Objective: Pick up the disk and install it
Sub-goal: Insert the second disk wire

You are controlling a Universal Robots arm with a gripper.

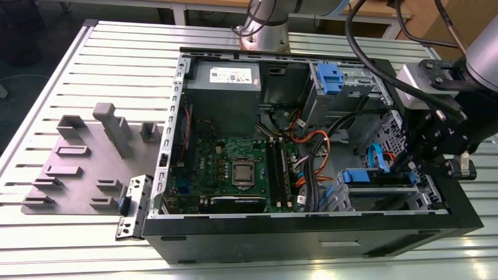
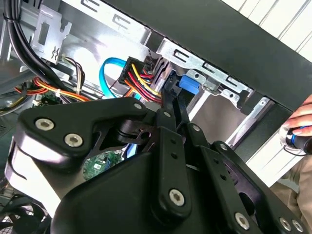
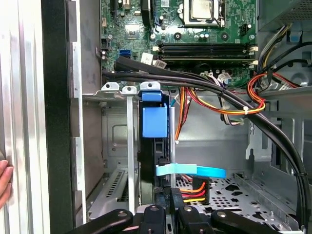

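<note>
I am viewing an open computer case (image 1: 311, 233) lying on the slatted table (image 1: 78, 76). Orange and red cables (image 3: 234, 105) and a light-blue cable (image 3: 190, 170) are crowding the drive cage (image 3: 117, 146). The disk (image 3: 155, 146) is sitting edge-on in that cage, long axis running toward the motherboard (image 3: 195, 24). My hand (image 3: 168, 207) is closed narrowly at the disk's rear edge.

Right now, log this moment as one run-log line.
gripper: at drive cage | blue-bracketed black disk: in cage slot, edge-on | black computer case: open | grip: unclear
</note>
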